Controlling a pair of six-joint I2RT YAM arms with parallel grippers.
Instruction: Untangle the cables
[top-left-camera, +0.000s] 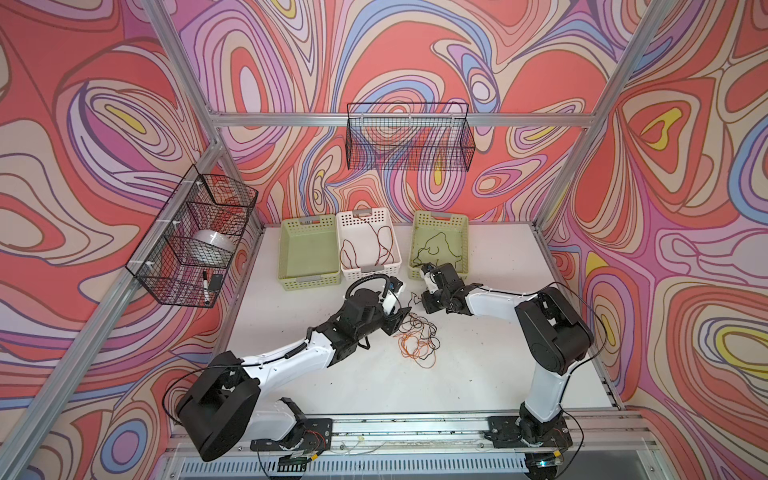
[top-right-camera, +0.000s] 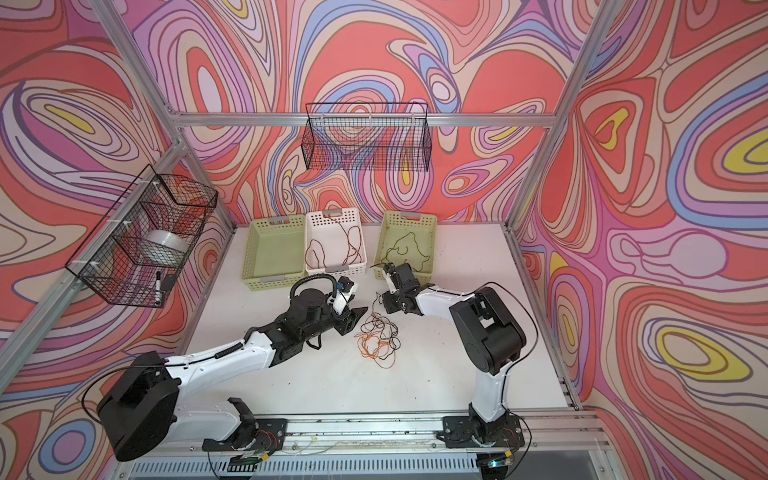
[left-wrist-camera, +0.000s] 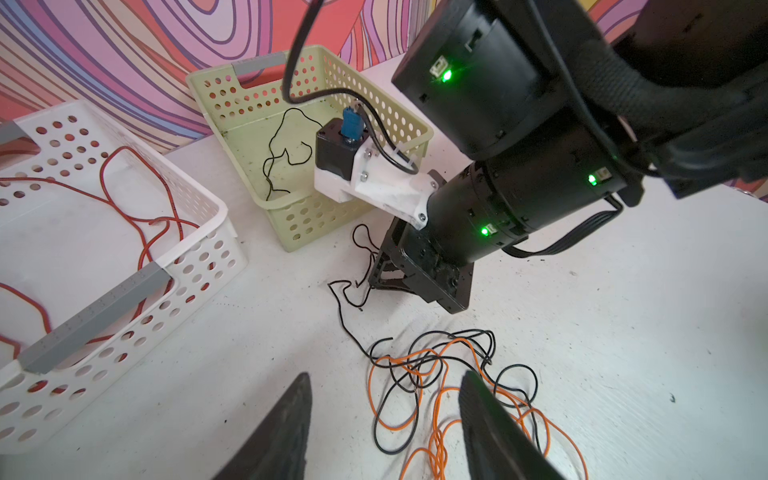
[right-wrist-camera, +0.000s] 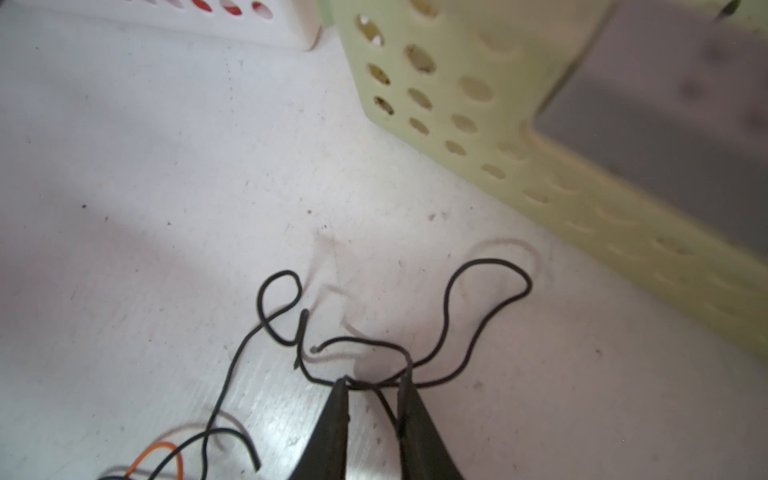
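A tangle of thin orange cable (top-left-camera: 409, 348) (left-wrist-camera: 438, 419) and black cable (top-left-camera: 428, 328) lies mid-table. My left gripper (top-left-camera: 397, 322) (left-wrist-camera: 386, 415) hangs open at the tangle's left edge, holding nothing. One black strand (right-wrist-camera: 494, 261) runs from the tangle toward my right gripper (top-left-camera: 426, 306) (right-wrist-camera: 375, 380). Its jaws stand a little apart, with that strand lying across the fingertips and down between them. A reddish-brown cable (top-left-camera: 374, 245) lies in the white basket (top-left-camera: 390, 266). Another black cable (top-left-camera: 436, 249) lies in the right green basket (top-left-camera: 464, 249).
A second green basket (top-left-camera: 309, 282) stands left of the white one, at the back of the table. Wire baskets hang on the left wall (top-left-camera: 191, 245) and the back wall (top-left-camera: 409, 137). The right arm's wrist hovers just in front of the right green basket.
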